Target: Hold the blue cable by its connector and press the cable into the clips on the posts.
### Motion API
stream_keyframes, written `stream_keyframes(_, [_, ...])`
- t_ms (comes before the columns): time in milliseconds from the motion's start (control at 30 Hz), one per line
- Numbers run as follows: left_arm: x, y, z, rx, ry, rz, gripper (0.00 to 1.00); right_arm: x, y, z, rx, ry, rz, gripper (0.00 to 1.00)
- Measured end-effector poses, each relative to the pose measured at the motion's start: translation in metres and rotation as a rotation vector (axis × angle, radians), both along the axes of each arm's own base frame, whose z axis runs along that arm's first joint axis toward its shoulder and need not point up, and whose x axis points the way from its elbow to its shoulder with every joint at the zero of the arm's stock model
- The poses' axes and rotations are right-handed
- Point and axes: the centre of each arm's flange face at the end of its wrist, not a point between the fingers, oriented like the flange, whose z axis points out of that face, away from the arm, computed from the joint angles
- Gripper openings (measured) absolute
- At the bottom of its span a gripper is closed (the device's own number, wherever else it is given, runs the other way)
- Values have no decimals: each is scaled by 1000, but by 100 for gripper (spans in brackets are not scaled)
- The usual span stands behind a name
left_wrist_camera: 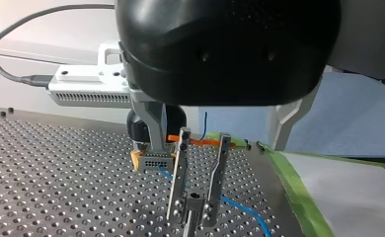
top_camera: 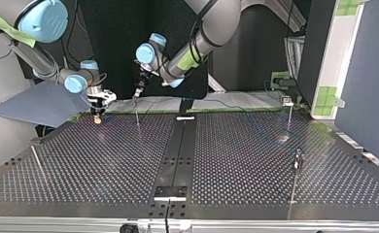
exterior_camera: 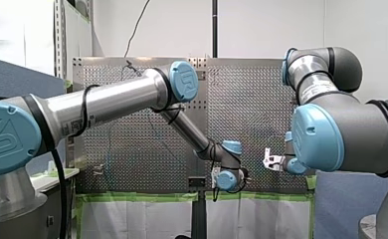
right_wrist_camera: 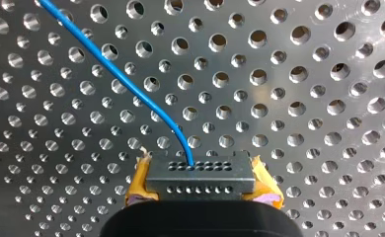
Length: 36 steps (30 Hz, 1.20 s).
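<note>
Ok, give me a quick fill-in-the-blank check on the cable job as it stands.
1. The cable leaving the connector is ___.
2. The gripper holding the connector is my ___ one.
3. Its pads are ___.
4. My left gripper stands ___, not shut.
Missing: blue; right; yellow; open.

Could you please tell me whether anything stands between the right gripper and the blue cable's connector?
Nothing visible does: the right gripper is shut on the connector, yellow pads on either side, with the blue cable leading away from it.
</note>
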Motion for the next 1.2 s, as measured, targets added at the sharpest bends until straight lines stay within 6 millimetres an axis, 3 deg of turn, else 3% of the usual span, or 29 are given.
stream_keyframes(467, [2,1,1,23,9,3,100,-1,4,-4,19,10,-7,0])
stream_keyframes(800, [5,6,5,109,18,18,100,-6,29,-24,77,57,-39,0])
stream_keyframes(967, [-6,12,3,170,46,34,100,-6,41,-32,100,76,-38,0])
stream_keyframes(1200, [-20,21,17,207,93,16,100,-6,59,-43,111,83,-35,0])
